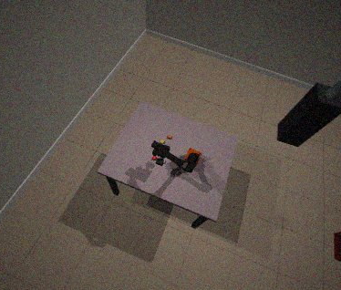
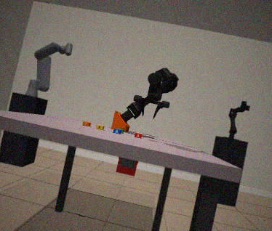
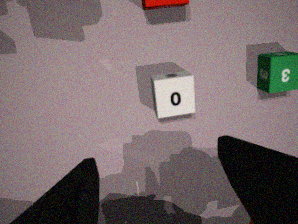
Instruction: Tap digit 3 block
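The green block (image 3: 284, 74) (image 2: 122, 131) shows a white digit 3, upside down, near the right edge of the wrist view. In the exterior view it is mostly behind the blue block. I cannot make it out in the top view. My gripper (image 3: 158, 156) (image 2: 148, 116) is open with nothing between its fingers, and it hangs above the table. In the wrist view the green block lies beyond the right fingertip and off to the right. A white block (image 3: 175, 97) showing 0 sits ahead of the gap between the fingertips.
A red block (image 3: 166, 3) (image 2: 138, 135) (image 1: 154, 158) lies beyond the white one. A blue block (image 2: 117, 131), a yellow block (image 2: 100, 127) (image 1: 161, 141) and an orange block (image 2: 86, 123) (image 1: 170, 137) also lie on the table (image 1: 132, 128). An orange wedge (image 2: 118, 123) stands at the arm's base.
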You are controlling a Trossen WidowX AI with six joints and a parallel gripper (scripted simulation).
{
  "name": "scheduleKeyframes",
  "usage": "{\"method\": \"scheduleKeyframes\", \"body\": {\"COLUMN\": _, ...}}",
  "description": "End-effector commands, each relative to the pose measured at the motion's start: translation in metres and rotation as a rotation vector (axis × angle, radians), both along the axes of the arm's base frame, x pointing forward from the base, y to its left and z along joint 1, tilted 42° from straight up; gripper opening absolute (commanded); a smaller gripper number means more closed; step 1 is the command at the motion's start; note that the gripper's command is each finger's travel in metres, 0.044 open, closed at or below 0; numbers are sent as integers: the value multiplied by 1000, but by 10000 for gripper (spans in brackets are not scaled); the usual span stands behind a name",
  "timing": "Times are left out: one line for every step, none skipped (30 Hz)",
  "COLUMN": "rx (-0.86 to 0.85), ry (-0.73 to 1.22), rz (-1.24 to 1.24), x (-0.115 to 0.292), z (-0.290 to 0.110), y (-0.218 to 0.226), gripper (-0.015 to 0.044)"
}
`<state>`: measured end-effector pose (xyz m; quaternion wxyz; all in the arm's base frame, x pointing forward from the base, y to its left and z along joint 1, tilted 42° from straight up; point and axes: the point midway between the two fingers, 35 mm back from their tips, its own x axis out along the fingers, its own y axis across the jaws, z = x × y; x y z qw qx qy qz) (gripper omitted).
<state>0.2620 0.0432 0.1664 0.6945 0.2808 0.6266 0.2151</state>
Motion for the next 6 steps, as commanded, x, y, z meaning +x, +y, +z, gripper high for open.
{"method": "scheduleKeyframes", "body": {"rx": 12, "ry": 5, "rz": -1, "x": -19, "z": 41, "y": 21, "gripper": 361}}
{"method": "scheduleKeyframes", "body": {"rx": 12, "ry": 5, "rz": -1, "x": -19, "z": 41, "y": 21, "gripper": 387}}
{"method": "scheduleKeyframes", "body": {"rx": 12, "ry": 5, "rz": -1, "x": -19, "z": 41, "y": 21, "gripper": 400}}
{"method": "scheduleKeyframes", "body": {"rx": 12, "ry": 5, "rz": -1, "x": -19, "z": 41, "y": 21, "gripper": 400}}
{"method": "scheduleKeyframes", "body": {"rx": 12, "ry": 5, "rz": -1, "x": -19, "z": 41, "y": 21, "gripper": 400}}
{"method": "scheduleKeyframes", "body": {"rx": 12, "ry": 5, "rz": -1, "x": -19, "z": 41, "y": 21, "gripper": 400}}
